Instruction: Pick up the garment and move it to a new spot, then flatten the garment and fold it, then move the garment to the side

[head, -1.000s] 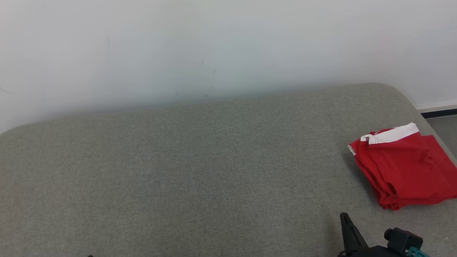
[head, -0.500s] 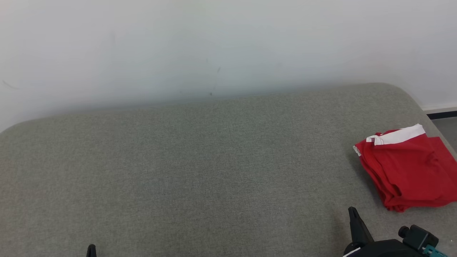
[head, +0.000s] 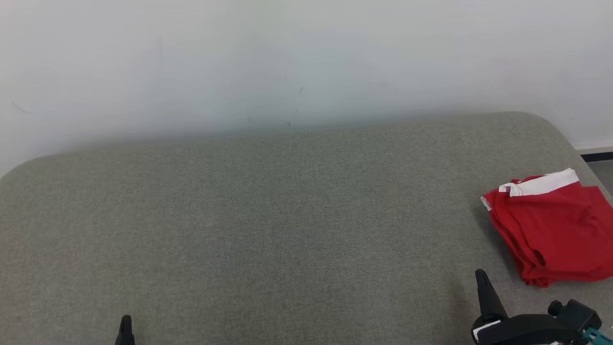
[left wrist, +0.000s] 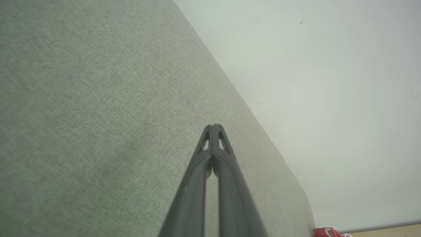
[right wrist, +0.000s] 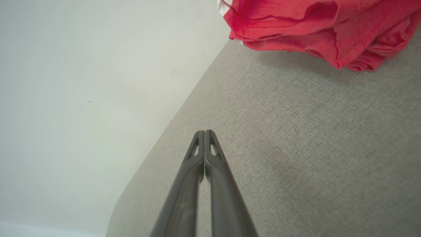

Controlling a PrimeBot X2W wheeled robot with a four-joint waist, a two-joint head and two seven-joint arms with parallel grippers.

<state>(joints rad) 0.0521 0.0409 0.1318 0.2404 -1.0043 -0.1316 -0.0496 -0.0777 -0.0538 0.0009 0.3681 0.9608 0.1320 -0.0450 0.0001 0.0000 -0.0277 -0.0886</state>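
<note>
While looking down from the head camera, can spot the garment (head: pixel 550 225) over at the right end of the grey cushion (head: pixel 287 215); folded into a thick red bundle, with a white band along its far edge and stacked layers showing at the near-left side; lying flat on the fabric close to the cushion's rounded right edge, touching neither gripper; got the right gripper (head: pixel 482 278) low at the bottom right, just near-left of the bundle but apart from it, pointing up the view; shows its fingers (right wrist: pixel 184 197) pressed tight together tip to tip in the right wrist view, pinching nothing, over bare weave with the red folds beyond the tips; same deal for the left gripper (head: pixel 126 321), just peeking in at the bottom left, well apart from the garment; clamped fully together in the left wrist view too, gripping nothing, angled along the cushion toward the pale wall (head: pixel 287 57); can just make out a sliver of red at the cushion's far end there; beyond the right end, a bit of floor (head: pixel 606 167) and a dark skirting strip (head: pixel 596 156).
</note>
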